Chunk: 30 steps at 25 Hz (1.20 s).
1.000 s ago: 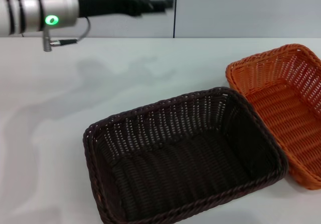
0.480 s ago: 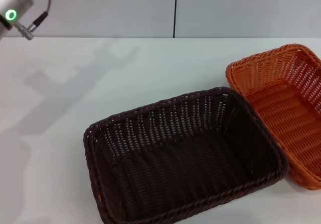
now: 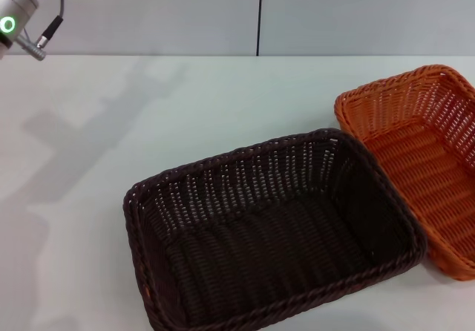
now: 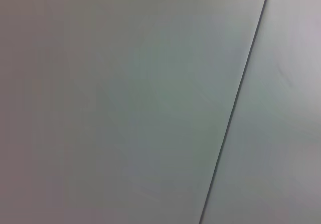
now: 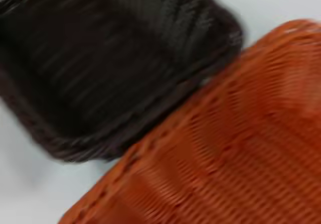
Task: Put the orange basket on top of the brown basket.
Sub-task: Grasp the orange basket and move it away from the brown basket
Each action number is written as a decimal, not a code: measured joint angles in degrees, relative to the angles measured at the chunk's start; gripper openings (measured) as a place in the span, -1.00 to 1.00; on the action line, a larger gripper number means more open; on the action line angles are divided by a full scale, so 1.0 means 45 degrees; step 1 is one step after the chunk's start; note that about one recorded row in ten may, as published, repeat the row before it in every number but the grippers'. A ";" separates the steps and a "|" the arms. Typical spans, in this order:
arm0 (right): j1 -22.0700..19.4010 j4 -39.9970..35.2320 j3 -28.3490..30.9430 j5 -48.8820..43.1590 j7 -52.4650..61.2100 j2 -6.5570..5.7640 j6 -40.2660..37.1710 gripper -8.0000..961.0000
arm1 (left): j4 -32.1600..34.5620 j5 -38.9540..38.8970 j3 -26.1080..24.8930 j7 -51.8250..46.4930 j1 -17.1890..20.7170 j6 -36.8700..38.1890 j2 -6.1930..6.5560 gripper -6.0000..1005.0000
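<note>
The brown basket [image 3: 271, 231] lies empty on the white table in the middle front of the head view. The orange basket [image 3: 419, 160] lies right beside it on the right, its rim touching the brown one's, and it runs past the view's right edge. Both rest flat on the table. The right wrist view looks down on the orange basket [image 5: 225, 153] with the brown basket [image 5: 110, 58] next to it. Only the left arm's silver wrist [image 3: 16, 15] with a green light shows, at the top left corner. Neither gripper shows in any view.
The white table [image 3: 185, 108] stretches bare behind and left of the baskets. A grey wall with a dark vertical seam [image 3: 259, 15] stands at the back. The left wrist view holds only that grey wall and seam [image 4: 235, 103].
The left arm has swung out leftward and up: its gripper, seen at the top a second ago, has left the view. Its shadow slid left. The baskets have not moved.
</note>
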 joint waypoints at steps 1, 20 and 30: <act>0.0000 0.0000 0.0000 0.0000 0.0000 0.0000 0.0000 0.21 | 0.0128 -0.0013 -0.0007 0.0002 -0.0063 0.0000 -0.0001 0.70; 0.0385 0.0233 -0.2545 -0.0188 -0.1391 0.1403 -0.3461 0.20 | 0.0971 -0.0304 0.0037 0.0013 -0.0103 -0.0179 -0.0064 0.69; 0.0743 0.0207 -0.4292 0.0233 -0.1343 0.1963 -0.4769 0.14 | 0.0990 -0.0457 -0.0092 0.0016 -0.0161 -0.0077 -0.0007 0.68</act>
